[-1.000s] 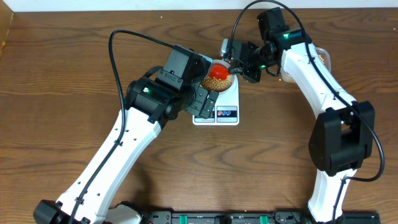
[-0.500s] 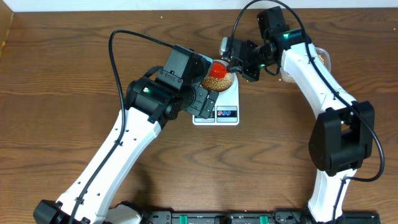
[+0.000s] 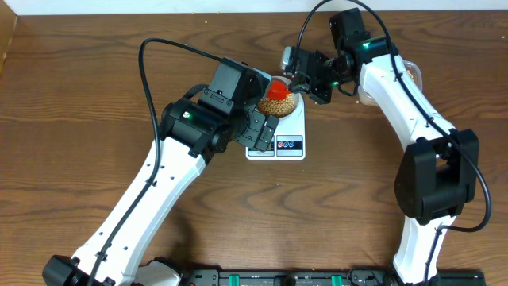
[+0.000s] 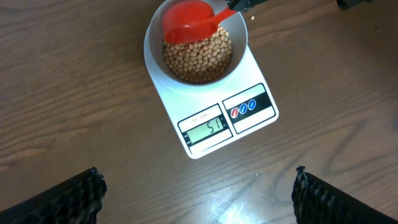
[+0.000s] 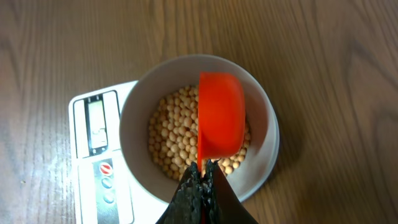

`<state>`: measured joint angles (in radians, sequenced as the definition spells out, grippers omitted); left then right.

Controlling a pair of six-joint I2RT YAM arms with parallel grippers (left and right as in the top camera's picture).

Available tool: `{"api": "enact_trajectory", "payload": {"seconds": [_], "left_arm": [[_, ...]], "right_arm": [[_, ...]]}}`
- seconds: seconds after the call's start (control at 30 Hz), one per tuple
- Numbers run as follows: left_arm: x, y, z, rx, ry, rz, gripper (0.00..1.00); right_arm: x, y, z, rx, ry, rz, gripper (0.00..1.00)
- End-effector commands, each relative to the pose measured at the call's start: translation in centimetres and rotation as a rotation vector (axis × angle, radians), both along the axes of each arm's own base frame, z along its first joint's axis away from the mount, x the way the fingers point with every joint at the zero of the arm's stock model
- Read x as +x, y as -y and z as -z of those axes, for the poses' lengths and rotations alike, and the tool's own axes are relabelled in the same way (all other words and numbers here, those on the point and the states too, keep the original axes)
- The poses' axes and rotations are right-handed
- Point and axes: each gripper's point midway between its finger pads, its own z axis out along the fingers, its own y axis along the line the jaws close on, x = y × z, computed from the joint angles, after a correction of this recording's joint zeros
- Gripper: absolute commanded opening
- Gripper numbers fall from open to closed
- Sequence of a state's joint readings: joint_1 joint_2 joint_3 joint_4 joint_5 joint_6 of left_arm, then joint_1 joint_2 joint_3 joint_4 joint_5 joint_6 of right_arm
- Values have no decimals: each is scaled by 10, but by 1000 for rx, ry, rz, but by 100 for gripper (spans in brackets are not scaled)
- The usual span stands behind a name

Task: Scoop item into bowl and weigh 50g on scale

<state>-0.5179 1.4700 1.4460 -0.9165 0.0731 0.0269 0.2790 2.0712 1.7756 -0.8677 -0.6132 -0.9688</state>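
Beans [image 4: 198, 59] lie in the bowl [image 4: 151, 53] on the scale [image 4: 186, 102] for weighing, with the right gripper [image 5: 199, 186] clamped on the scoop [image 4: 186, 22] over them, likely for trimming, and the left gripper [image 4: 199, 196] spread apart and holding nothing.

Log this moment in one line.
left gripper: open | right gripper: shut on scoop, over bowl | beans: in bowl | bowl: on scale

Overhead top-down, both wrists above bowl [image 5: 134, 143]
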Motion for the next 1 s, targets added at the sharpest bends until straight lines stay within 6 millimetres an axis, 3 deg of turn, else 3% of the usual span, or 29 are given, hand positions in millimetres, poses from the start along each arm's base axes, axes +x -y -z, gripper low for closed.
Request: {"api": "enact_trajectory", "payload": {"seconds": [0.0, 0.63, 0.97], "left_arm": [[-1, -1, 6, 13, -15, 8, 98], [-1, -1, 6, 13, -15, 8, 98], [-1, -1, 6, 13, -15, 8, 98]], "right_arm": [[3, 3, 9, -41, -5, 20, 1], [-10, -4, 16, -62, -47, -1, 1], [-7, -9, 0, 76, -87, 14, 1]]}}
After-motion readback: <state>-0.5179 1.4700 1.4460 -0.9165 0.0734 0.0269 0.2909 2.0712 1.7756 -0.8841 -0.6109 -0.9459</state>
